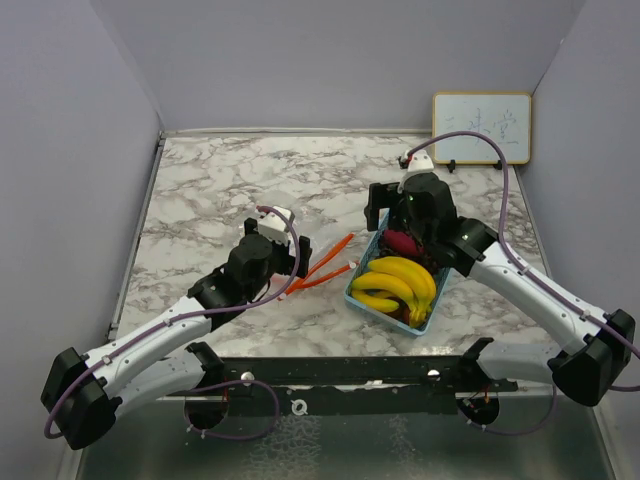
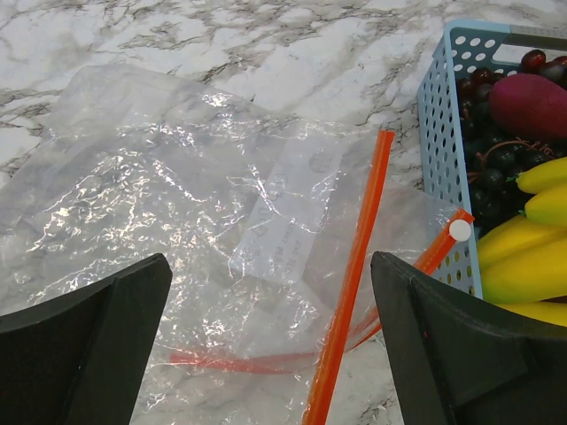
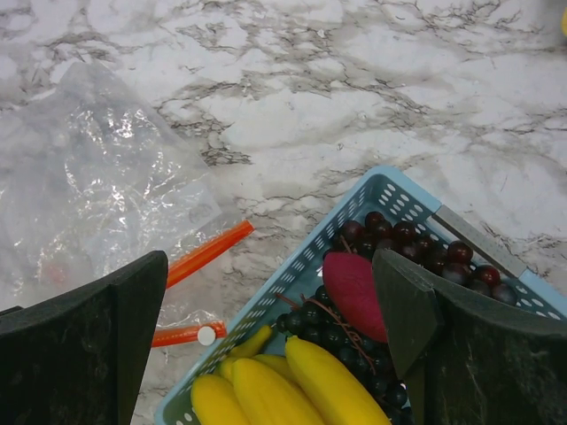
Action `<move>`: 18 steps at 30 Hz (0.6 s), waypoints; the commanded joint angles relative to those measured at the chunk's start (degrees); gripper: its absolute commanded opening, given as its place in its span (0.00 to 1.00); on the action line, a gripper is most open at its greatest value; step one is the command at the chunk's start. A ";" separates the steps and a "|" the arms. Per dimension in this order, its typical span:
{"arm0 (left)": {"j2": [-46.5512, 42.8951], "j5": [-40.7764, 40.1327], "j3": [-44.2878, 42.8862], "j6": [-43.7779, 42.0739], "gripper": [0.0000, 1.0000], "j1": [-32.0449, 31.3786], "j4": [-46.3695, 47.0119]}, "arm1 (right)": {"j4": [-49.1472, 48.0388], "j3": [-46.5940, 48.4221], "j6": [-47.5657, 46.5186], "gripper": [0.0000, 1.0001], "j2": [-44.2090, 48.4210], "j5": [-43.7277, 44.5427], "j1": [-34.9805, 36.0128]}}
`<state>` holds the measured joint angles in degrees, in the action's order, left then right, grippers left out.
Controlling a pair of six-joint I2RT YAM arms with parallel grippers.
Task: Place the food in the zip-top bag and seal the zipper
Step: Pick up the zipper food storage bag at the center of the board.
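Observation:
A clear zip-top bag (image 2: pixel 177 177) lies flat on the marble, its orange zipper (image 2: pixel 359 266) open and a white slider (image 2: pixel 460 230) at the end beside the basket. My left gripper (image 2: pixel 270 354) hovers open over the bag's mouth (image 1: pixel 290 255). The food sits in a light blue basket (image 3: pixel 390 186): yellow bananas (image 3: pixel 292 390), dark purple grapes (image 3: pixel 416 243) and a magenta oblong piece (image 3: pixel 354 292). My right gripper (image 3: pixel 266 345) hangs open above the basket's far end, holding nothing.
The basket (image 1: pixel 365 300) stands right of centre, touching the zipper's slider end. A small whiteboard (image 1: pixel 481 127) leans at the back right. Grey walls close in the table on three sides.

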<state>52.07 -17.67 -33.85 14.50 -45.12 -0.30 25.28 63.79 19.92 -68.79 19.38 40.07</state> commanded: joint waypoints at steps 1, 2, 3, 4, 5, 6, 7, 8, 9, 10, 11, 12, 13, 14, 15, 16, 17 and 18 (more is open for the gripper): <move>0.08 -1.53 -0.90 0.04 0.99 -0.27 0.90 | 0.14 0.88 1.06 1.00 -0.86 3.12 0.27; 0.13 -1.49 -0.91 0.04 0.99 -0.23 0.95 | 0.04 0.77 0.99 1.00 -0.74 2.86 0.27; 0.21 -1.34 -0.91 0.07 0.99 -0.23 0.98 | -0.16 0.68 0.74 1.00 -0.63 2.41 0.27; 0.23 -1.19 -0.88 0.09 0.99 -0.26 1.00 | -0.39 0.57 0.39 1.00 -0.37 2.17 0.27; 0.22 -1.08 -0.68 0.01 0.99 -0.25 1.18 | -0.59 0.36 -0.07 1.00 -0.18 1.92 0.27; 0.22 -0.93 -0.47 -0.12 0.99 -0.24 1.49 | -0.63 0.15 -0.70 1.00 0.07 1.79 0.27; 0.17 -0.73 -0.20 -0.23 0.98 -0.27 1.77 | -0.68 -0.12 -1.12 1.00 0.37 1.82 0.27; 0.15 -0.40 -0.06 -0.34 0.98 -0.24 2.01 | -0.91 -0.54 -1.73 1.00 0.67 1.81 0.27; 0.21 0.02 0.00 -0.49 0.97 -0.30 2.24 | -0.74 -0.78 -2.27 1.00 0.99 1.74 0.27; 0.37 0.58 0.07 -0.57 0.96 -0.24 2.40 | -0.74 -1.19 -2.74 1.00 1.36 1.74 0.27; 0.66 1.19 0.03 -0.68 0.95 -0.27 2.45 | -0.59 -1.45 -2.78 1.00 1.55 2.69 0.27; 1.13 1.99 -0.10 -0.82 0.94 -0.23 2.40 | 0.28 -1.45 -2.17 1.00 1.68 3.97 0.27; 1.66 2.89 -0.28 -0.95 0.92 -0.29 2.32 | 0.98 -1.39 -1.82 1.00 1.84 5.10 0.19; 2.30 3.62 -0.34 -0.93 0.92 -0.47 2.32 | 1.45 -1.43 -1.55 1.00 2.09 6.26 0.10; 2.89 3.84 -0.30 -0.91 0.91 -0.68 2.36 | 1.66 -1.58 -1.21 1.00 2.39 6.84 -0.09; 3.33 3.69 -0.15 -0.91 0.91 -1.05 2.37 | 1.55 -1.83 -1.20 1.00 2.74 6.59 -0.23; 3.78 3.18 0.10 -0.95 0.91 -1.40 2.44 | 1.12 -2.09 -1.28 1.00 3.15 5.95 -0.42; 4.24 2.57 0.43 -1.17 0.90 -1.79 2.74 | 0.74 -2.35 -1.34 1.00 3.55 5.27 -0.50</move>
<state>54.85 -16.10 -33.85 14.22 -45.54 0.84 26.39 62.48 18.61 -67.92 22.63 39.99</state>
